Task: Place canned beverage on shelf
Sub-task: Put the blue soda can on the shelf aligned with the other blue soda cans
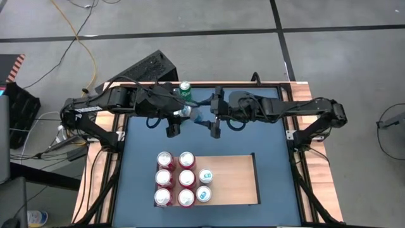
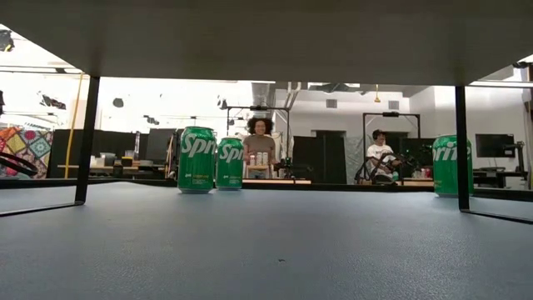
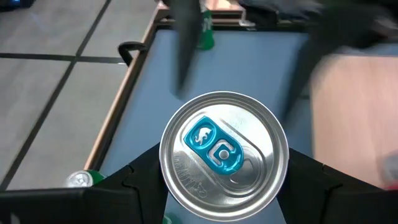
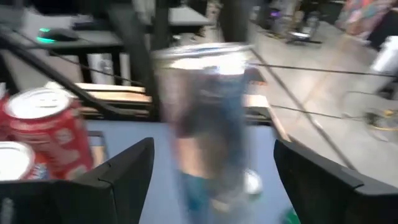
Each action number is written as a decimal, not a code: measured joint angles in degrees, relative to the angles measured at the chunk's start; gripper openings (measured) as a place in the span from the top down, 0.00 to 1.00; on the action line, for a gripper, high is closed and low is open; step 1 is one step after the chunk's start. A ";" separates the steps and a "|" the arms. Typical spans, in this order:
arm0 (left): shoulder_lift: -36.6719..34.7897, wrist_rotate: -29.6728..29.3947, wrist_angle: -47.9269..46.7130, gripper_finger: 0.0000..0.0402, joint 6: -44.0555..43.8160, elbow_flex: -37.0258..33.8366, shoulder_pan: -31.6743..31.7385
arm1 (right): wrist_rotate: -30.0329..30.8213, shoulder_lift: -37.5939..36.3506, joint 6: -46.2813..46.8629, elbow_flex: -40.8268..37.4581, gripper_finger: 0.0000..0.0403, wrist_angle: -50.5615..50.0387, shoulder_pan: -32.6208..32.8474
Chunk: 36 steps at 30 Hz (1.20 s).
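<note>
We count eight cans (image 1: 183, 187) on the shelf (image 1: 234, 180); left gripper (image 1: 179, 120) grips a silver can (image 3: 224, 149) mid-table, right gripper (image 1: 212, 120) open, three Sprites (image 2: 197, 159) unplaced

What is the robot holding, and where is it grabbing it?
The left gripper holds a can with a blue tab, clamped by its sides just below the rim. The right gripper is open around the can without gripping it.

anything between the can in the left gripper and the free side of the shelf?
Nothing visible. The left gripper holds the silver can above the blue mat; the shelf has its right part bare, with cans only on its left. The right gripper, open, is beside the can.
</note>
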 joint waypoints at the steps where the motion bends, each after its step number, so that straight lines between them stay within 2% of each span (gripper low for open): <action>1: -0.01 0.09 -0.41 0.46 -0.21 0.01 -0.04 | 1.27 -0.68 -0.35 0.00 0.17 -0.75 0.15; 5: -0.02 -0.52 0.35 0.46 -0.20 0.01 -0.60 | 4.43 -2.28 -1.71 0.04 0.17 -1.50 -0.03; 10: -0.03 -1.74 0.17 0.46 0.03 0.01 -0.72 | 1.45 -1.66 0.38 0.02 0.17 -1.80 -0.68; 17: -0.02 -2.91 2.01 0.46 -0.19 0.01 -0.69 | 0.96 -0.55 0.24 -0.10 0.17 -2.49 -0.65; 28: -0.02 -5.91 3.16 0.46 -8.41 0.03 -0.69 | 1.04 0.85 0.10 0.13 0.17 -0.62 -1.67; 36: -0.02 -5.90 4.24 0.46 -10.87 0.01 -0.69 | 1.04 2.19 0.07 0.14 0.17 -0.51 -1.66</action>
